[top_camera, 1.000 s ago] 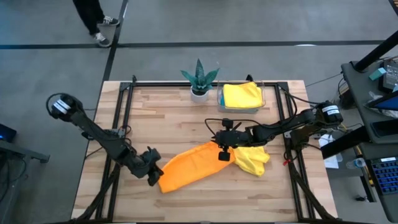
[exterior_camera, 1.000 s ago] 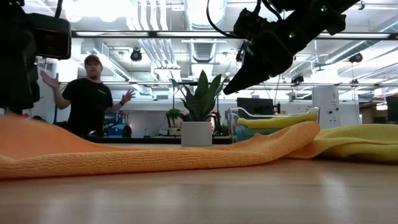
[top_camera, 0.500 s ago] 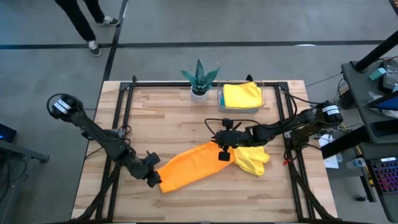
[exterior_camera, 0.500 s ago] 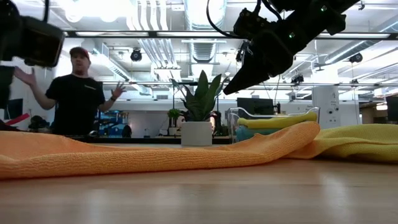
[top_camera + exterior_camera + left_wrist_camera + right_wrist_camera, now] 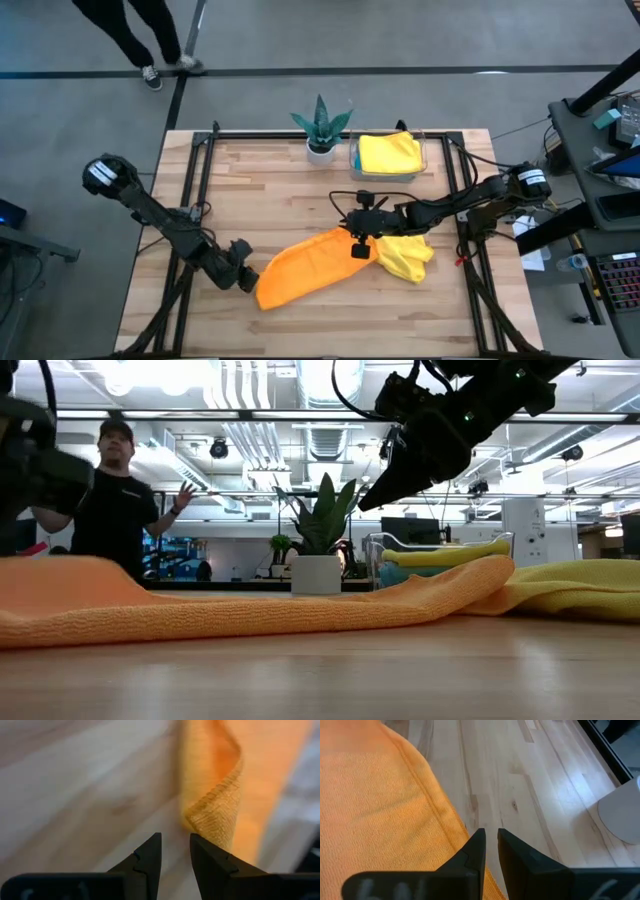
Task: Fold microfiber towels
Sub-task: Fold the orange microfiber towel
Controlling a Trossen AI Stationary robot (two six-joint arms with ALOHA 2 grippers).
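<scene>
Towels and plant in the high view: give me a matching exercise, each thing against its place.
Things:
1. orange towel
2. loose yellow towel
3. folded yellow towel
4. plant

Places:
A. in the clear tray
B. beside the tray, in a white pot
C. spread across the table's middle
D. bunched at the orange towel's right end

Pairs: 1-C, 2-D, 3-A, 4-B

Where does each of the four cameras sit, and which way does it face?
High: overhead, straight down on the table; both arms, left gripper beside the orange towel, right gripper over its other end.
Low: at tabletop height, facing the room; right arm overhead, a person behind.
Left wrist: past its own parted fingers at the towel's folded edge.
Right wrist: past its own fingers at towel and wood.
All four share the orange towel.
</scene>
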